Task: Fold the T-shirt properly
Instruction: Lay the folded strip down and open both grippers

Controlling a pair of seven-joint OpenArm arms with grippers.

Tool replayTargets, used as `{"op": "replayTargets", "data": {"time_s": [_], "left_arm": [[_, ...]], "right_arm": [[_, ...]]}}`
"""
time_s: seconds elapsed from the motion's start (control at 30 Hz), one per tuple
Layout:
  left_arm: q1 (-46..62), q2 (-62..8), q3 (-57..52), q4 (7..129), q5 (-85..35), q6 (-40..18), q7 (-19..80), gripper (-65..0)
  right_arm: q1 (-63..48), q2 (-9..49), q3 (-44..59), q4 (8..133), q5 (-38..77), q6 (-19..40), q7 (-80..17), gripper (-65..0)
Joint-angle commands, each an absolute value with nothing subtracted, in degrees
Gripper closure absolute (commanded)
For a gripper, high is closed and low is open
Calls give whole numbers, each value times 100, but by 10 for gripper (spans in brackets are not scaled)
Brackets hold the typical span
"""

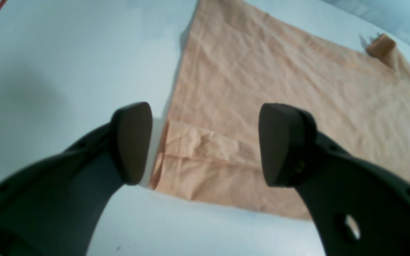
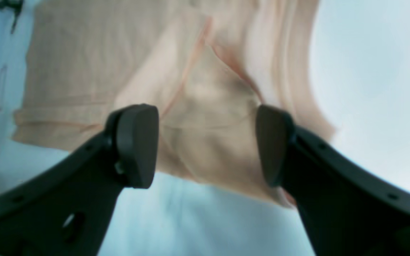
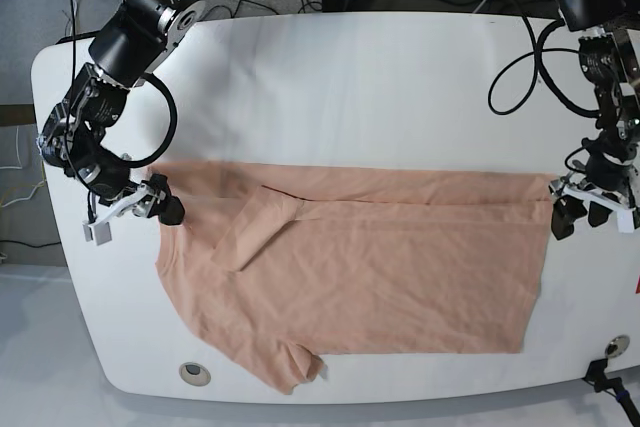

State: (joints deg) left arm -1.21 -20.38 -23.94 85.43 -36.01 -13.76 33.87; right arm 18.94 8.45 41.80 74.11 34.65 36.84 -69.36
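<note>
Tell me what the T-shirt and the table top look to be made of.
T-shirt: a thin woven or knitted cloth, probably cotton, matte peach; it shows fine creases and stitched hems and lies limp where folded. Table: a hard, smooth white top, perhaps laminate or painted board, with a faint sheen; the exact material cannot be told.

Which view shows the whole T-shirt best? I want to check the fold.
The base view: the T-shirt lies entirely in frame, top edge folded over. The left wrist view shows only part of the body and the folded edge, the right wrist view a blurred sleeve end.
</note>
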Motion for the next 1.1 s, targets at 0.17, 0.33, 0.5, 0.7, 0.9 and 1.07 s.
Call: {"op": "replayTargets", "data": {"time_s": [0.17,0.33,0.5,0.7,0.9,1.07], "left_arm": [[127,-2123,-2167,9349,-2659,-1437,3231,-441],[207,-2114,-1938,9473,-2114,-1437,3178,-441],[365,-2114,-1771,9455,-2079,-1552,2589,-441],[505,-2123,-1754,9464,-2070,-1640,2545,-441],[637,-2123,-1754,9481,-2070,-1640,2545,-441],[725,-2123,-1754,9481,-2070,-1640,2536,-441]], "right_arm": [[1464,1305,3081,8857,3565,3705,-6703,-414],[954,1640,2475,9182,3073,3688,-5974,-414],[752,1631,2378,9156,1754,3732,-5244,-414],[734,1657,2413,8699,1587,3741,-4919,-414],[646,1666,2413,8092,1587,3741,-4400,-414],[646,1666,2413,7723,1587,3741,-3996,-414]]}}
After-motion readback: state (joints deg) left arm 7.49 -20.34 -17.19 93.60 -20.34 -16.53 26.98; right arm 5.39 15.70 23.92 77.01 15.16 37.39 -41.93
